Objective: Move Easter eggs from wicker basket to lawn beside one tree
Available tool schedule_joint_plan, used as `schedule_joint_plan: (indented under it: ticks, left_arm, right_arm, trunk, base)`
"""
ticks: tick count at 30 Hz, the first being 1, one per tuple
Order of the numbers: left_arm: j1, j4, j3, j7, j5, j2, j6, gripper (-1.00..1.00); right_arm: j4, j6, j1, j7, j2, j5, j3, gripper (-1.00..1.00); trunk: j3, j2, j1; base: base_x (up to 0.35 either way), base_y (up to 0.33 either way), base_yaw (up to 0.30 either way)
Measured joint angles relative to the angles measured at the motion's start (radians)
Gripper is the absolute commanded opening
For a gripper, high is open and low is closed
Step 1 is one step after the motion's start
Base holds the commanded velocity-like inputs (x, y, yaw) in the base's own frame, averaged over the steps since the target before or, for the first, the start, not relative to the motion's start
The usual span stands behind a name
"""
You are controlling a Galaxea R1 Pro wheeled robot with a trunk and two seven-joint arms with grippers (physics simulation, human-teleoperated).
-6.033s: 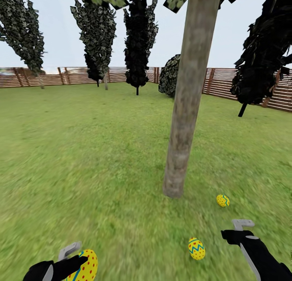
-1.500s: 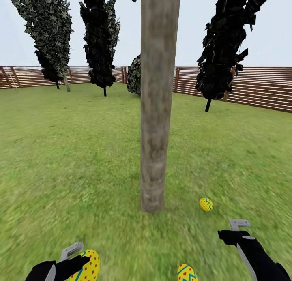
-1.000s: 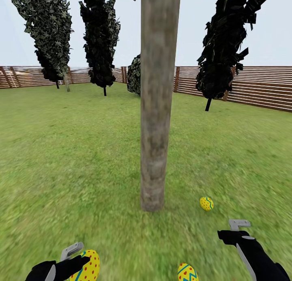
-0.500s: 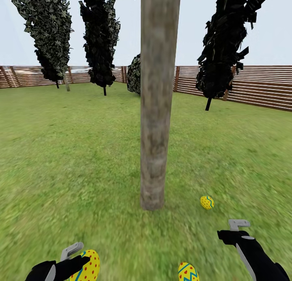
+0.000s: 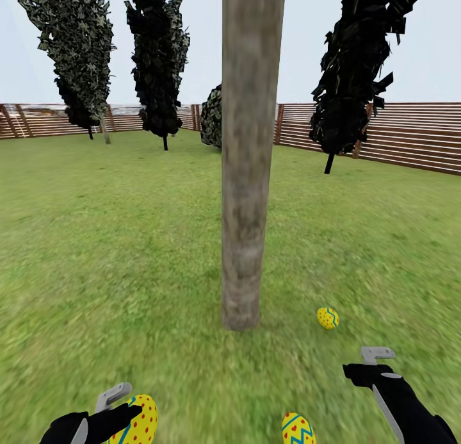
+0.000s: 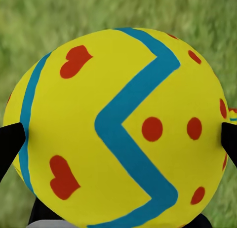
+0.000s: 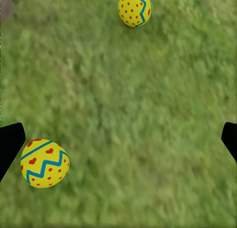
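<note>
A thick grey-brown tree (image 5: 244, 175) stands on the lawn (image 5: 128, 252) straight ahead. Two Easter eggs lie on the grass near its foot: one (image 5: 327, 318) just right of the trunk, another (image 5: 298, 429) closer to me at the lower edge. The right wrist view shows the same two, the far egg (image 7: 135, 8) and the near egg (image 7: 45, 163). My left gripper (image 5: 128, 409) is shut on a third egg (image 6: 118, 129), yellow with a blue zigzag and red dots. My right gripper (image 5: 368, 364) hangs open over bare grass (image 7: 148, 114). The wicker basket is out of view.
A brown slat fence (image 5: 397, 136) rings the garden at the back. Slim dark trees (image 5: 157, 59) and a bush (image 5: 211, 117) stand far behind the trunk, and another dark tree (image 5: 355, 66) stands at the right. Open grass spreads left of the trunk.
Over six seconds the camera swung, bringing the trunk from right of centre to the middle. In the last second almost nothing moved. The left gripper still holds its egg.
</note>
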Motion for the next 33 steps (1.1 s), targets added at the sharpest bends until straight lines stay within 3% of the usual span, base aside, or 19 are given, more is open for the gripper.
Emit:
schedule_joint_plan:
  ticks: [33]
  left_arm:
    - [0.0,0.0,0.0,0.0,0.0,0.0,0.0,-1.0]
  right_arm:
    - [0.0,0.001,0.0,0.0,0.001,0.0,0.0,1.0]
  trunk:
    - [-0.103,-0.231,0.127]
  base:
    - [0.0,0.0,0.0]
